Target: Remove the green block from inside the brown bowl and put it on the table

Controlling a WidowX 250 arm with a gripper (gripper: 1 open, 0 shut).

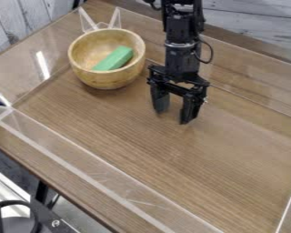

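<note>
The green block [112,60] lies tilted inside the brown bowl [106,79], which stands at the back left of the table [148,155]. My gripper [176,114] hangs to the right of the bowl, pointing steeply down at the wood, its two black fingers spread wide with nothing between them. A clear gap of tabletop separates the gripper from the bowl's rim.
Transparent walls [63,159] run along the table's edges, with a seam near the front left. A white wire frame [97,22] stands just behind the bowl. Bare wood stretches in front of and right of the gripper.
</note>
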